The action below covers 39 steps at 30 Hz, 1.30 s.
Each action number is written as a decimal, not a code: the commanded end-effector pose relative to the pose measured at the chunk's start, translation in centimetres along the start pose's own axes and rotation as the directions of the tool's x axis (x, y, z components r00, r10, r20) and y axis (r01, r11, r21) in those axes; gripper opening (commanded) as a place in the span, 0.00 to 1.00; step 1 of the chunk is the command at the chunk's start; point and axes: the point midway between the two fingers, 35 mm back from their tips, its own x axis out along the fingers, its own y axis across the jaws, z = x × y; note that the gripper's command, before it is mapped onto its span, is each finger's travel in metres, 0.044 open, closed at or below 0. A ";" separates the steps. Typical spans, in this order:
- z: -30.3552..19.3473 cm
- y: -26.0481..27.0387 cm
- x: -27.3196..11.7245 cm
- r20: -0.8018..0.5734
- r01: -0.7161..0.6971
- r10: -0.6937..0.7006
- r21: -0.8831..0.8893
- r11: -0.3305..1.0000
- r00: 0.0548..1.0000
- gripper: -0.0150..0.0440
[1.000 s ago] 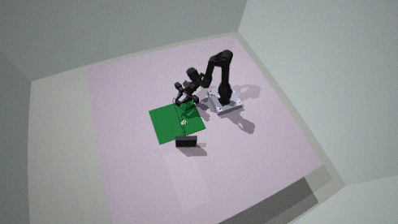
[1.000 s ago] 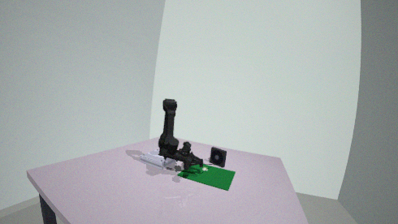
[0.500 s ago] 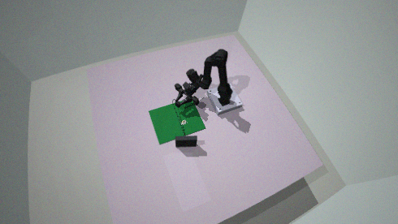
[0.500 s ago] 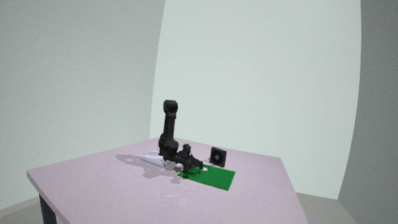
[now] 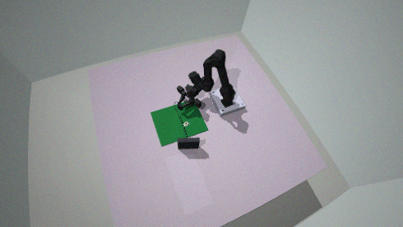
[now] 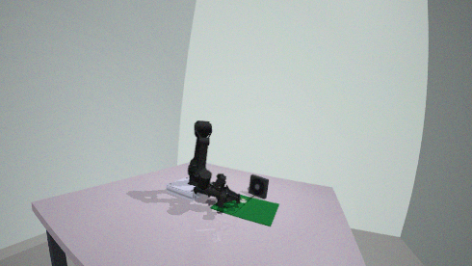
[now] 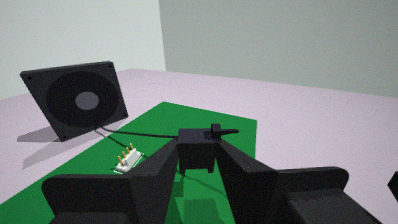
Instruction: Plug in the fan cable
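Nearest, the hand (image 5: 189, 106) (image 6: 230, 206) (image 7: 196, 141) grips the fan plug (image 7: 196, 137) by its sides, presumably leaving its underside free for mating; beyond lies the four-pin header (image 5: 186, 123) (image 7: 129, 159), pins exposed for insertion, with the fan (image 5: 188, 143) (image 6: 259, 186) (image 7: 75, 101) upright behind, its cable (image 7: 142, 134) trailing to the plug.

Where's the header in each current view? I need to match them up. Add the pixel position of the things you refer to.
Top: header (image 5: 186, 123) right of the board's middle, above the fan.
Exterior: header (image 6: 244, 199) a small pale spot near the board's far edge, just right of the gripper.
Wrist: header (image 7: 130, 159) left of the gripper, below the fan, pins up.
Shared landmark: the fan (image 5: 188, 143) (image 6: 259, 186) (image 7: 87, 100), standing off the board (image 5: 166, 123) (image 6: 262, 212) (image 7: 200, 117).
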 end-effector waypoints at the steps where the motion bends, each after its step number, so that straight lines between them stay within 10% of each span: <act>1: -0.4 0.0 0.1 0.002 -0.003 0.003 -0.005 1.000 1.000 0.25; 39: -3.9 0.0 0.7 0.002 -0.003 0.003 -0.004 1.000 1.000 0.25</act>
